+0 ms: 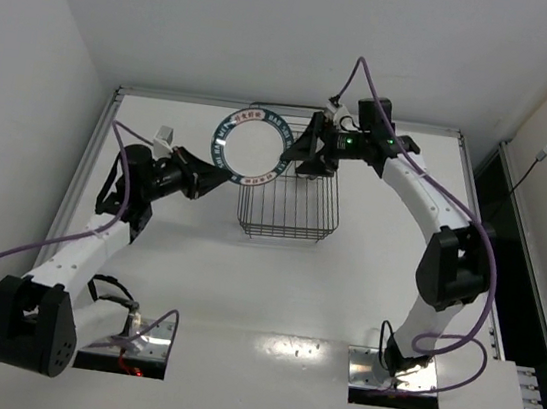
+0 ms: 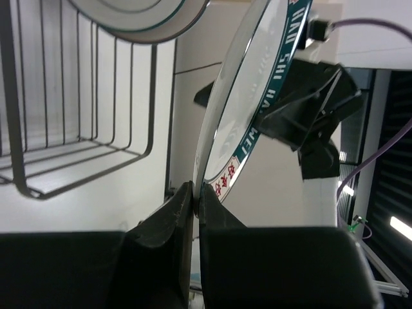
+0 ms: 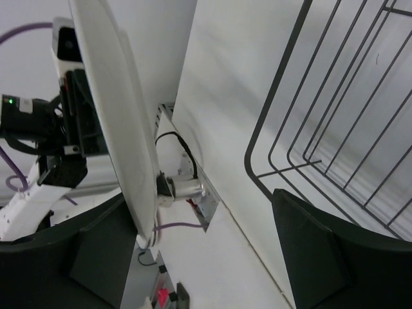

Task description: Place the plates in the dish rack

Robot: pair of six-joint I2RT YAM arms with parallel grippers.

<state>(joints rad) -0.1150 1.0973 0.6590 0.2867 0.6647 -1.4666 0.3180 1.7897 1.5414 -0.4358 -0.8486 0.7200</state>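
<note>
The plate with the dark teal rim band (image 1: 224, 137) is held upright on edge, above the far left end of the dark wire dish rack (image 1: 291, 207). My left gripper (image 1: 219, 177) is shut on its lower left rim, as the left wrist view (image 2: 196, 193) shows, with the teal band (image 2: 273, 84) rising above. My right gripper (image 1: 300, 156) is at the plate's right rim and is open (image 3: 206, 257). The plate's white back (image 3: 109, 116) stands just inside its left finger (image 3: 96, 264). A second round white plate (image 2: 138, 19) shows above the rack (image 2: 77, 135). The orange-brown plate is out of view.
The rack's rim and wires (image 3: 335, 129) lie close to the right of my right gripper. The table's raised back edge (image 1: 167, 97) runs just behind the rack. The white wall stands behind that. Purple cables (image 1: 4, 260) loop off both arms.
</note>
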